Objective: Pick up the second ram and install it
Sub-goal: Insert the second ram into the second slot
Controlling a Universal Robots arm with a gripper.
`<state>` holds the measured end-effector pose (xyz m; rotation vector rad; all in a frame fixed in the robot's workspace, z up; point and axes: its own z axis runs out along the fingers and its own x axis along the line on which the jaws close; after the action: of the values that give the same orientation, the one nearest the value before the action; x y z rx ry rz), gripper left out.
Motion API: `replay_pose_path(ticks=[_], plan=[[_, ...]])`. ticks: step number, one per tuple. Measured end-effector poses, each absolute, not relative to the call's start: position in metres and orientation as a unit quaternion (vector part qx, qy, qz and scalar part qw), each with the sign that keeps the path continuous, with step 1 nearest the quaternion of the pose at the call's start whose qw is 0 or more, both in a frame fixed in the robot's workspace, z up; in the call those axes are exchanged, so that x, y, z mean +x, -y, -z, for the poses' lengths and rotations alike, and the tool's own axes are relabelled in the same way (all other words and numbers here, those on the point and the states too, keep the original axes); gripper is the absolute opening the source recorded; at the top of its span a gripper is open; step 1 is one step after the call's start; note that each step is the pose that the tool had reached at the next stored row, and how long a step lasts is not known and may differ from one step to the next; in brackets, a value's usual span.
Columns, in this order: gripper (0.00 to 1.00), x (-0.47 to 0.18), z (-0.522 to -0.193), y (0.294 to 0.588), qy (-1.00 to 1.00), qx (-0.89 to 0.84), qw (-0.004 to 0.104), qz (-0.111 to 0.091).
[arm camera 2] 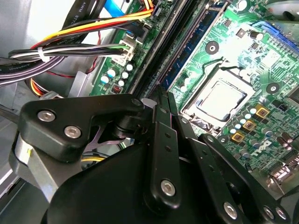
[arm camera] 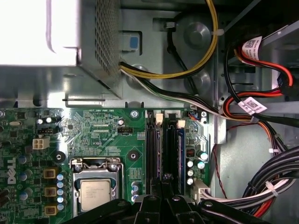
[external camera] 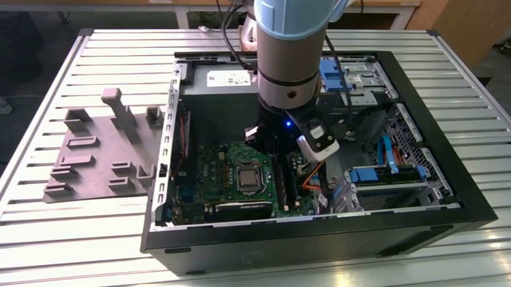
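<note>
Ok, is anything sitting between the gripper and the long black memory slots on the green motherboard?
Nothing visible does. In the first wrist view the gripper hangs right over the long black memory slots; the black cable bundle lies off to the side of the green motherboard.

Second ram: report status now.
Gripper down over the motherboard's memory slots, fingers together. Second ram looks pinched edge-on between them, above a slot. Cable bundle alongside, not blocking.
</note>
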<state>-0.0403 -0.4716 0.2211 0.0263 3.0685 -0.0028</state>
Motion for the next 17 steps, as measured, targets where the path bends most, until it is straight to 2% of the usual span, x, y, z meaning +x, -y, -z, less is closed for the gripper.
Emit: replay_pose_path(ticks=[15,16,17], plan=[[0.13,-0.0403,-0.2195,0.4716,-0.999,0.009,0.037,0.001],[0.19,-0.0403,-0.2195,0.4716,-0.999,0.009,0.037,0.001],[0.19,-0.0403,-0.2194,0.4716,-0.999,0.009,0.037,0.001]])
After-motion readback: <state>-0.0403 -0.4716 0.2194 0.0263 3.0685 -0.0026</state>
